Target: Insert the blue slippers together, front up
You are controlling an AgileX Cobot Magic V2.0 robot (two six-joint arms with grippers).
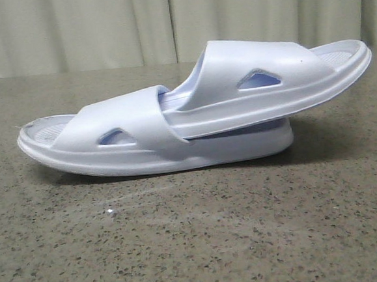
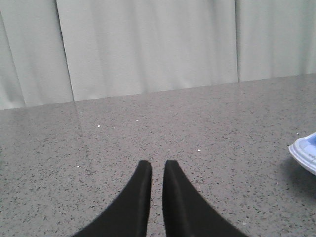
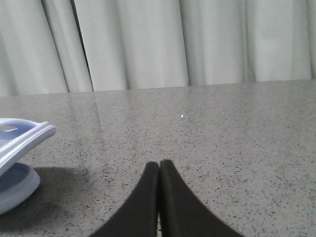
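I seem to work in a plain test room or lab: a grey speckled stone table [image 1: 197, 245] stands before pale pleated curtains [image 1: 166, 22] that close off everything behind it.

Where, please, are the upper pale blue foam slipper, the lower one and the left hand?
Upper pale blue foam slipper [image 1: 261, 66]: front view, strap.
Lower pale blue foam slipper [image 1: 118, 117]: front view, strap.
Left hand [image 2: 157, 170]: left wrist view, between fingertips.

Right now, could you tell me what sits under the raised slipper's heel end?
The lower slipper's heel end lies beneath the upper slipper, which is tucked through its strap. A shadowed gap shows; the upper's heel end is covered.
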